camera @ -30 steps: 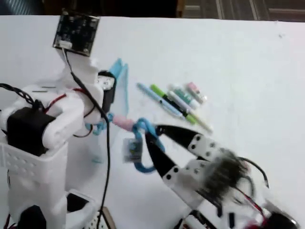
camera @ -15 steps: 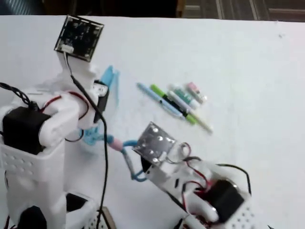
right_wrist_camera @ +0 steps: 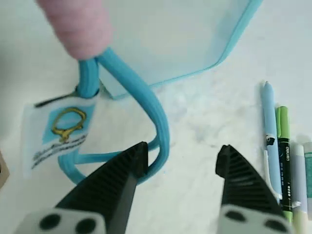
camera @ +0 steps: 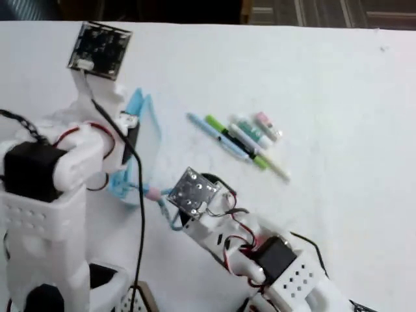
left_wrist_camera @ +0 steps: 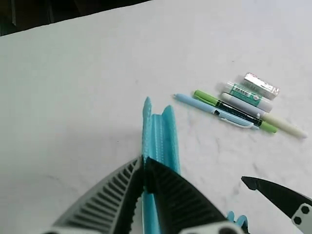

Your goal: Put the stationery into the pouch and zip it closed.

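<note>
Arms bend low over white table [camera: 325, 84]: left arm [camera: 58, 175], right arm [camera: 266, 260]. Five pens and sticks [camera: 237, 136] lie near translucent blue zip pouch [camera: 148, 127]. Left gripper [left_wrist_camera: 144, 163] clamps the pouch edge. Right gripper [right_wrist_camera: 183, 153] stands spread over one blue strap loop [right_wrist_camera: 158, 122].

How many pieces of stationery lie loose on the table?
5, lying side by side in one cluster apart from the pouch: blue pen, green pen, white pen, teal tube, and a small block beside the tube. Overlap may hide more.

The left arm [camera: 62, 195] and right arm [camera: 296, 283] are white shells with black servos [camera: 29, 172], red-and-black cables [camera: 140, 214], bare camera boards [camera: 99, 47] and black claw fingers [right_wrist_camera: 239, 180].
</note>
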